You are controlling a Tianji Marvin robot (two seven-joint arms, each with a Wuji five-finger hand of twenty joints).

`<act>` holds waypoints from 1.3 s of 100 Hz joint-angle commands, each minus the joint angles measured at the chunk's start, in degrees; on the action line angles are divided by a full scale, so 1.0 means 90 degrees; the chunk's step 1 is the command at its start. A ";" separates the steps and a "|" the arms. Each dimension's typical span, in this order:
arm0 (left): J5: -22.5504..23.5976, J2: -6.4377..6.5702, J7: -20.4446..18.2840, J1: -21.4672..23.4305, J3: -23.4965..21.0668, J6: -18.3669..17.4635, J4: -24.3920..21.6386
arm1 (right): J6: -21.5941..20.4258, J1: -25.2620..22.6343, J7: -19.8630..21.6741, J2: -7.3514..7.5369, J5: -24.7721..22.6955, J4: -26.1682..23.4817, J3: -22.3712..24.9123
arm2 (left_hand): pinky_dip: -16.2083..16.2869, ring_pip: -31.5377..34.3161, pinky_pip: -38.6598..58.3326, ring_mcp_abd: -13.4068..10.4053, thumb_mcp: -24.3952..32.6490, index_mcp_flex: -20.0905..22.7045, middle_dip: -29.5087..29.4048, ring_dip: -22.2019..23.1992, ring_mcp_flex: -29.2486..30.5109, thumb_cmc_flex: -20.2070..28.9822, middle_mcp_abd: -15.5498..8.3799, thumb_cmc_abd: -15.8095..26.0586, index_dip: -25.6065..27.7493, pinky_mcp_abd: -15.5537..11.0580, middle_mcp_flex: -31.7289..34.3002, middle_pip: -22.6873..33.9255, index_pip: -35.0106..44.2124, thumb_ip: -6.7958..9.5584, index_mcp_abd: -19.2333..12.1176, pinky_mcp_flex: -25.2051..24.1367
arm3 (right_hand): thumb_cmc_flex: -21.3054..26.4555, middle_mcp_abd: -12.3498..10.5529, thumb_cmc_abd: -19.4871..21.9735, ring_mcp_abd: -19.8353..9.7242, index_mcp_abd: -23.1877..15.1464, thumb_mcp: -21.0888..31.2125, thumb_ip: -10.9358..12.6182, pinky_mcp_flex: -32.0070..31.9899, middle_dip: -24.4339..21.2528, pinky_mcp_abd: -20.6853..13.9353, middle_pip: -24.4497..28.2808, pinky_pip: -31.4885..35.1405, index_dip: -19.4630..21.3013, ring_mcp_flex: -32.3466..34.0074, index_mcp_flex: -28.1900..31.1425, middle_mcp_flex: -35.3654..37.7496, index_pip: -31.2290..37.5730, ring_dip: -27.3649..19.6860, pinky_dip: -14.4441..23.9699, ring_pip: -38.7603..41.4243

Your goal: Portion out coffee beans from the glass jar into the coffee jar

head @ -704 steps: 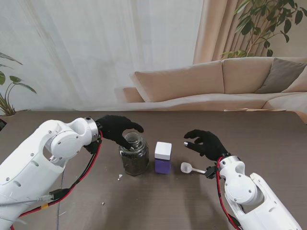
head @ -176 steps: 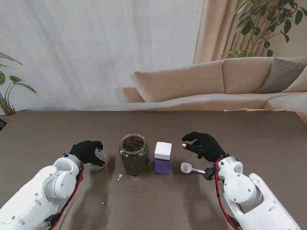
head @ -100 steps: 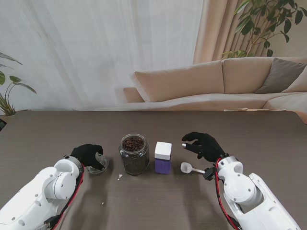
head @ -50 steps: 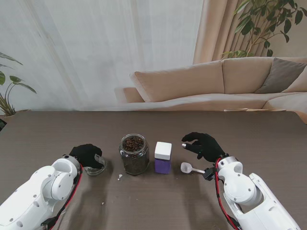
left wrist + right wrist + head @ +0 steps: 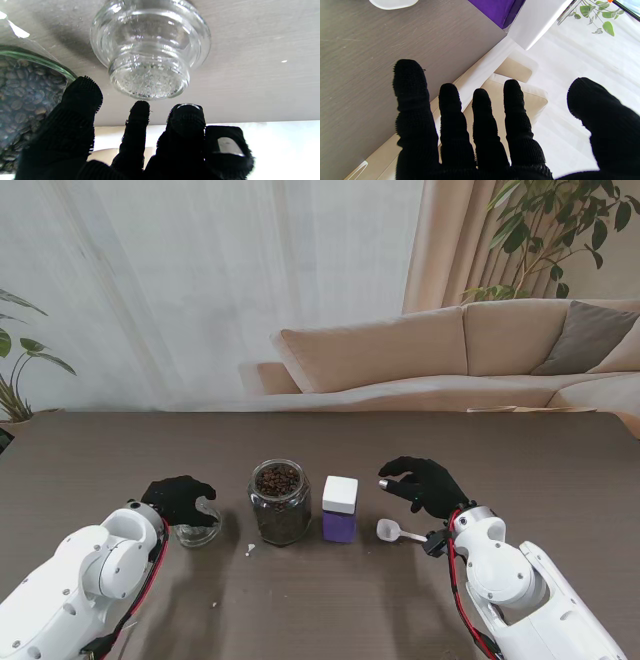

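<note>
Glass lid (image 5: 150,50) set down — roll hazard.
Left hand (image 5: 182,498) fingers spread, empty; right hand (image 5: 428,483) wide, empty — may knock open glass jar (image 5: 279,502).

The dark wooden table (image 5: 560,470) carries one open clear glass jar of brown coffee beans (image 5: 279,502), one purple box-shaped coffee jar with a white lid (image 5: 339,508), one clear glass stopper lid (image 5: 197,530) and one small white plastic scoop (image 5: 396,530). Two black-gloved five-finger hands are in view, the left hand (image 5: 180,499) and the right hand (image 5: 426,483), one on each white arm. Two pale specks (image 5: 250,549) lie on the tabletop nearer to me than the bean jar, too small to identify.
</note>
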 commanded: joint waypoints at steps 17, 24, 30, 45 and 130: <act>-0.0306 -0.0082 0.0118 0.0119 -0.0197 0.0000 -0.0337 | 0.0009 -0.0012 0.0094 -0.0016 0.0004 0.0006 -0.0022 | 0.1585 -0.1622 -0.0826 0.1379 -0.0576 -0.0253 -0.0355 -0.0170 -0.1225 0.0051 0.0109 0.0495 -0.0215 0.1349 -0.0213 -0.0266 -0.0158 0.0250 0.0068 -0.1786 | -0.0059 0.0117 0.0193 -0.0002 -0.0010 0.0041 0.0165 -0.3572 0.0034 0.0106 -0.0036 0.0015 0.0112 -0.0016 0.0098 0.0131 -0.0077 0.0044 0.0106 -0.0045; -0.0455 -0.0120 0.0245 0.0201 -0.0309 -0.0021 -0.0497 | 0.0010 -0.0009 0.0085 -0.0018 0.0002 0.0011 -0.0025 | 0.1845 -0.2127 -0.1740 0.1579 -0.0584 -0.0316 -0.0370 -0.0263 -0.1791 0.0084 0.0022 0.0527 -0.0236 0.1584 -0.0300 -0.0319 -0.0197 0.0248 0.0146 -0.2803 | -0.0058 0.0127 0.0186 0.0012 -0.0011 0.0042 0.0164 -0.3575 0.0034 0.0102 -0.0037 0.0015 0.0111 -0.0032 0.0065 0.0125 -0.0088 0.0042 0.0105 -0.0051; -0.0557 -0.0148 0.0329 0.0285 -0.0423 -0.0074 -0.0678 | 0.0014 -0.0010 0.0077 -0.0020 -0.0004 0.0014 -0.0028 | 0.1832 -0.2786 -0.2434 0.1671 -0.0668 -0.0327 -0.0375 -0.0533 -0.2174 0.0099 -0.0111 0.0573 -0.0230 0.1605 -0.0309 -0.0338 -0.0199 0.0254 0.0184 -0.3503 | -0.0055 0.0117 0.0178 0.0009 -0.0030 0.0043 0.0163 -0.3567 0.0033 0.0106 -0.0039 0.0020 0.0106 -0.0034 0.0009 0.0113 -0.0108 0.0042 0.0107 -0.0052; -0.1342 -0.0215 0.0180 0.0534 -0.0692 -0.0046 -0.1268 | 0.0008 -0.0007 0.0053 -0.0022 -0.0023 0.0017 -0.0035 | 0.0710 -0.4751 -0.4663 0.1875 -0.1060 -0.0401 -0.0558 -0.1617 -0.3159 0.0405 -0.0148 0.0845 -0.0218 0.1620 -0.0561 -0.0525 -0.0249 0.0311 0.0345 -0.4958 | -0.0052 0.0126 0.0175 0.0007 -0.0037 0.0048 0.0160 -0.3570 0.0035 0.0096 -0.0030 0.0021 0.0117 -0.0035 0.0008 0.0116 -0.0086 0.0042 0.0106 -0.0051; -0.4346 -0.0610 0.1125 0.1089 -0.0723 -0.1743 -0.0995 | -0.0131 0.0044 -0.0360 -0.0008 -0.0900 0.0036 -0.0202 | -0.0903 -0.7770 -1.0471 0.0955 -0.1380 -0.0873 -0.1671 -0.4157 -0.4827 0.1021 -0.0602 0.0705 -0.0418 0.0607 -0.1479 -0.0924 -0.0557 0.0410 0.0374 -0.5767 | -0.0058 0.0101 -0.0021 -0.0052 -0.0101 0.0076 0.0130 -0.3563 0.0031 0.0090 -0.0009 0.0080 0.0101 -0.0057 -0.0029 0.0077 -0.0037 0.0026 0.0083 -0.0045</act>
